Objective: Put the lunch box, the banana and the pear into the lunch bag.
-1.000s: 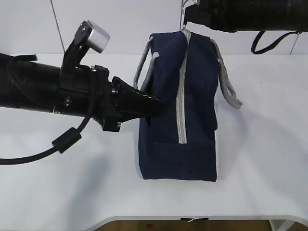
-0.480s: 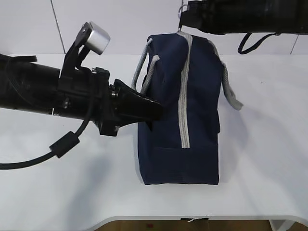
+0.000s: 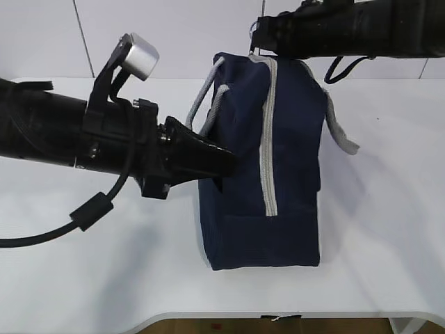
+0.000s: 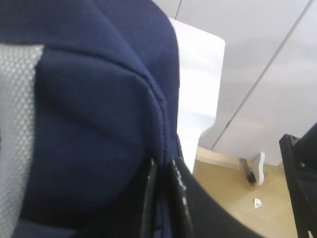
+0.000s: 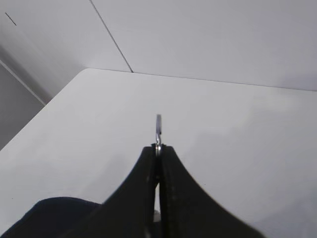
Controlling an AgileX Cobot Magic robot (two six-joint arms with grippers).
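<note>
Bag (image 3: pixel 261 160) zipped; you're on the closing step. Left pincer (image 4: pixel 163 171) pinches bag fabric, right pincer (image 5: pixel 158 151) clamps the ring pull (image 5: pixel 158 130). Next: regrip the bag with the left, keep hold of the pull with the right.

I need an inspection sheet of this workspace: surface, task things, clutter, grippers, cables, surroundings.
Surface: white table, bare where visible.
Job's things: navy lunch bag upright, grey zipper closed along the visible length; lunch box, banana and pear not seen.
Clutter: nothing seen.
Grippers: left gripper pinches the bag's fabric at its side; right gripper shut on the ring pull at the top.
Cables: black cables hang from both arms.
Surroundings: white wall panels; wooden floor.
</note>
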